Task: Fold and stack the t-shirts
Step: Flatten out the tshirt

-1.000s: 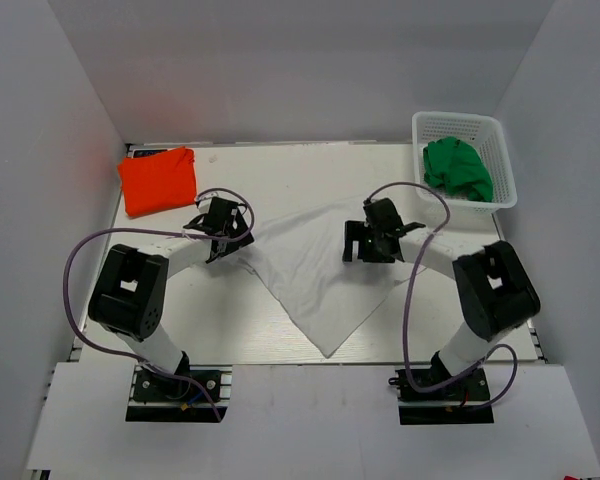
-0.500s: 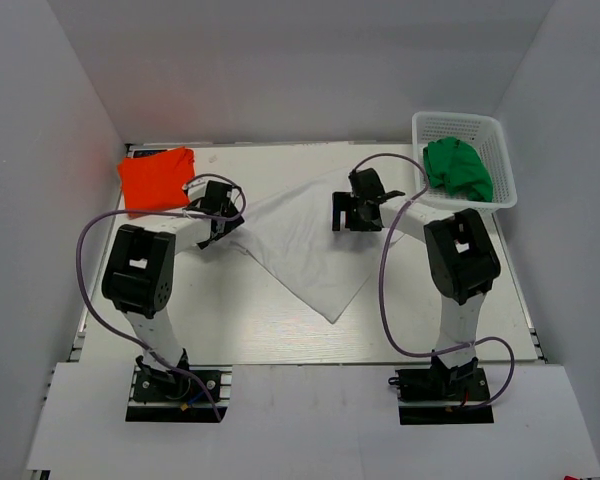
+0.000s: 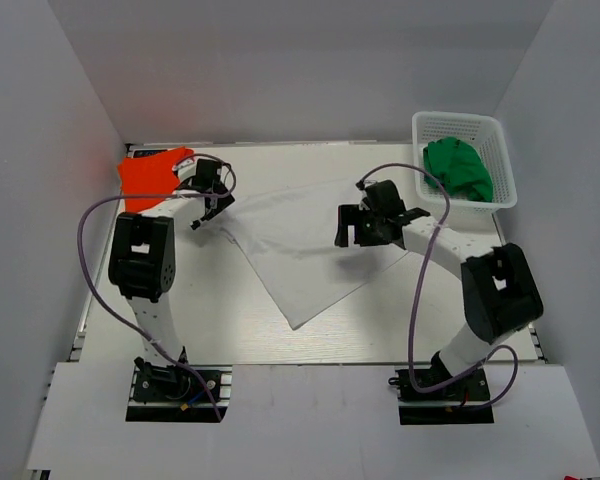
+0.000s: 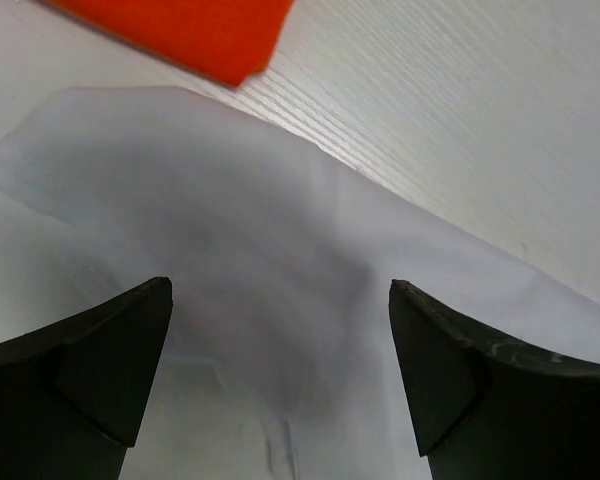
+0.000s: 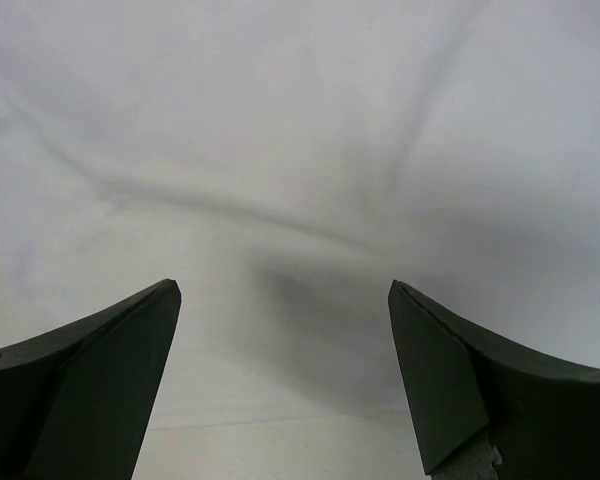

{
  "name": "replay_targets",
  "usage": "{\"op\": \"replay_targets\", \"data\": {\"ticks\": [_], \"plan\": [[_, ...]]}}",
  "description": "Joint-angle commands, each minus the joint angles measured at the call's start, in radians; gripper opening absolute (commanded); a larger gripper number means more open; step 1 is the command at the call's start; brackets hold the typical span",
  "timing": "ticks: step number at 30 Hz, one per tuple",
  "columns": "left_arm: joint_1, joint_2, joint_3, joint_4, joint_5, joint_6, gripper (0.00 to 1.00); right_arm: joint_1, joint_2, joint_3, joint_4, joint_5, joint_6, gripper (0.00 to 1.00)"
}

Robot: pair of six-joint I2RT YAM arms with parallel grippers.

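Note:
A white t-shirt (image 3: 300, 245) lies spread flat in the middle of the table, one corner pointing toward the near edge. My left gripper (image 3: 212, 207) is at its back left corner, open just above the cloth (image 4: 280, 230), with nothing between its fingers. Over the shirt's right side my right gripper (image 3: 348, 228) is also open, with only white cloth (image 5: 300, 150) below it. A folded orange t-shirt (image 3: 150, 178) rests at the back left, and its corner (image 4: 180, 30) shows beyond my left gripper (image 4: 280, 290). A crumpled green t-shirt (image 3: 458, 168) lies in the basket.
A white lattice basket (image 3: 500, 150) stands at the back right corner and holds the green shirt. Grey walls close the table on the left, back and right. Purple cables loop from both arms over the table.
The white shirt has slid back and to the left. My left gripper moved back toward the orange shirt. My right gripper went back, then came forward again over the shirt's right side.

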Motion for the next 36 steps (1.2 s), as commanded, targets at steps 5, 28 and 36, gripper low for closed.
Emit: {"op": "replay_targets", "data": {"ticks": [5,28,36], "plan": [[-0.049,-0.399,-0.188,0.175,0.328,0.187,0.99,-0.059,-0.140,0.003,0.012,0.180,0.079,0.90],[-0.763,-0.520,-0.530,-0.090,0.480,0.270,0.98,-0.400,-0.171,-0.089,-0.046,0.206,0.113,0.90],[-0.846,-0.408,-0.491,-0.118,0.405,0.201,0.86,-0.424,-0.158,-0.106,-0.034,0.207,0.116,0.90]]}}
